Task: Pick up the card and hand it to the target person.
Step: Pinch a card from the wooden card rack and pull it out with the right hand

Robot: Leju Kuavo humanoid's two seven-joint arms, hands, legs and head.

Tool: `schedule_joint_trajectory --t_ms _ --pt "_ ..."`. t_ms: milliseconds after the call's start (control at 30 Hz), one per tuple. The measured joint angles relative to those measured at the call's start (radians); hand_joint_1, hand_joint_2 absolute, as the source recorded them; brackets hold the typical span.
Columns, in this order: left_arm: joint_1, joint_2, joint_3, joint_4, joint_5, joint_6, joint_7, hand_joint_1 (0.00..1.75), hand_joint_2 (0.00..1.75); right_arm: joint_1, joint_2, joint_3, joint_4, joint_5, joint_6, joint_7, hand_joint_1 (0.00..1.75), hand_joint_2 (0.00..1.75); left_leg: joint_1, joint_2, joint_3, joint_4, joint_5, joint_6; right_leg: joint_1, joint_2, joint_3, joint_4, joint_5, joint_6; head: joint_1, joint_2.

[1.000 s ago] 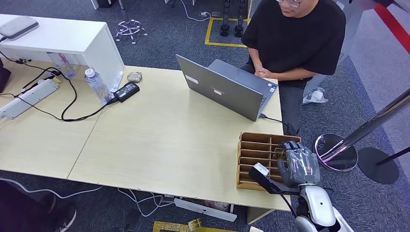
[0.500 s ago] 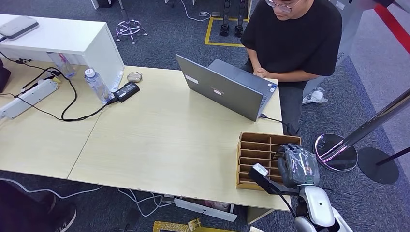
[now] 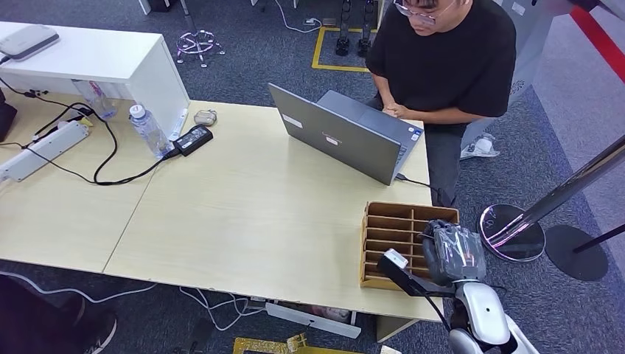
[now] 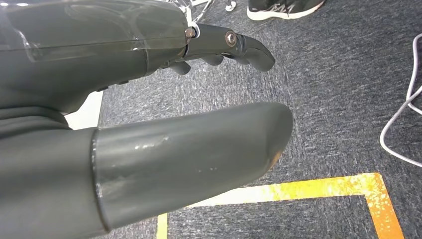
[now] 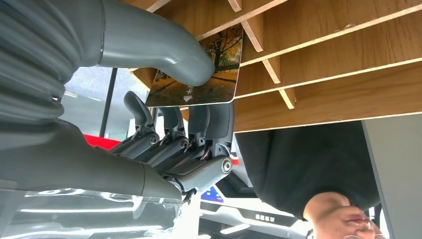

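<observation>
1. The robot's right hand (image 3: pixel 455 253) sits over the wooden slotted organizer (image 3: pixel 390 221) at the near right corner of the desk (image 3: pixel 250 214); in the right wrist view its thumb and fingers (image 5: pixel 199 124) pinch the card (image 5: pixel 204 82), which is partly drawn out of a slot.
2. The card, printed with an autumn tree scene, looks thin, light, stiff and slick, so it is best pinched flat on both faces near its free edge; a loose hold could let it slide.
3. The left hand (image 4: pixel 149 99) hangs over the carpeted floor, fingers apart and holding nothing.
4. Beyond the open laptop (image 3: pixel 335 136), the person (image 3: pixel 442 66) sits at the desk's far side.
</observation>
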Motion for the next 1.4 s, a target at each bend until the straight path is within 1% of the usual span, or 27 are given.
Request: schedule_joint_trajectory --t_ms 133,400,567,800,1067,1167,1267,1400 --pt "0.0 0.0 0.0 0.0 0.0 0.0 -0.001 0.0 0.0 -0.003 0.0 0.0 0.0 0.0 0.0 0.001 1.47 1.75 0.0 0.0 0.0 0.0 0.0 0.0 0.0 0.0 0.0 0.0 0.0 0.0 0.0 0.0" --pt "0.0 0.0 0.0 0.0 0.006 0.003 -0.004 0.0 0.0 -0.004 -0.011 -0.002 -0.033 0.024 0.017 0.018 1.44 1.75 0.0 0.0 0.0 0.0 0.0 0.0 0.0 0.0 0.0 0.0 0.0 0.0 0.0 0.0" --pt "0.0 0.0 0.0 0.0 0.009 0.005 -0.006 0.0 0.0 -0.003 -0.029 -0.013 -0.09 0.05 0.041 0.031 1.41 1.75 0.0 0.0 0.0 0.0 0.0 0.0 0.0 0.0 0.0 0.0 0.0 0.0 0.0 0.0" --pt "0.001 0.0 0.0 0.0 0.011 0.01 -0.008 0.0 0.0 0.009 -0.061 -0.043 -0.191 0.103 0.072 0.043 1.43 1.75 0.0 0.0 0.0 0.0 0.0 0.0 0.0 0.0 0.0 0.0 0.0 0.0 0.0 0.0" --pt "0.003 0.0 0.0 0.0 0.011 0.012 -0.008 0.0 0.0 0.024 -0.087 -0.081 -0.283 0.13 0.087 0.053 1.47 1.75 0.0 0.0 0.0 0.0 0.0 0.0 0.0 0.0 -0.001 0.0 0.0 0.0 0.0 0.0" --pt "0.003 0.0 0.0 0.0 0.011 0.013 -0.008 0.0 0.0 0.026 -0.094 -0.093 -0.311 0.138 0.083 0.056 1.44 1.75 0.0 0.0 0.0 0.0 0.0 0.0 0.0 0.0 -0.001 0.0 0.0 0.0 0.0 0.0" --pt "0.003 0.0 0.0 0.0 0.01 0.013 -0.008 0.0 0.0 0.028 -0.098 -0.112 -0.34 0.143 0.044 0.052 1.44 1.75 0.0 0.0 0.0 0.0 0.0 0.0 0.0 0.0 -0.001 0.0 0.0 0.0 0.0 0.0" --pt "0.003 0.0 0.0 0.0 0.006 0.012 -0.009 0.0 0.0 0.012 -0.099 -0.137 -0.347 0.113 -0.001 0.023 1.45 1.75 0.0 0.0 0.0 0.0 0.0 0.0 0.0 0.0 -0.001 0.0 0.0 0.0 0.0 0.0"
